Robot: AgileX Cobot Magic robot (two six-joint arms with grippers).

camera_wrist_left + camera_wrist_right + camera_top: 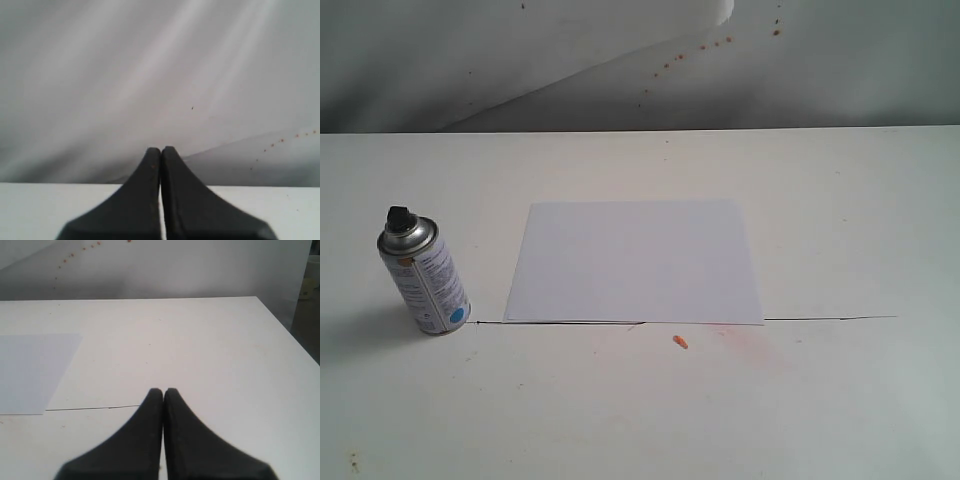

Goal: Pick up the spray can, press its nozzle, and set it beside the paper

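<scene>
We see the spray can [424, 280] standing up on the white table [840, 400], over on the left side. Its little black nozzle [399, 215] sits on top. The paper [635, 262] lies flat in the middle of the table, near the can but not touching it. A tiny orange bit [680, 342] lies just in front of the paper. Our left gripper [160, 150] has its two fingers pressed together and holds nothing. Our right gripper [163, 391] is pressed together too, with nothing in it, well in front of the paper and to its right.
</scene>
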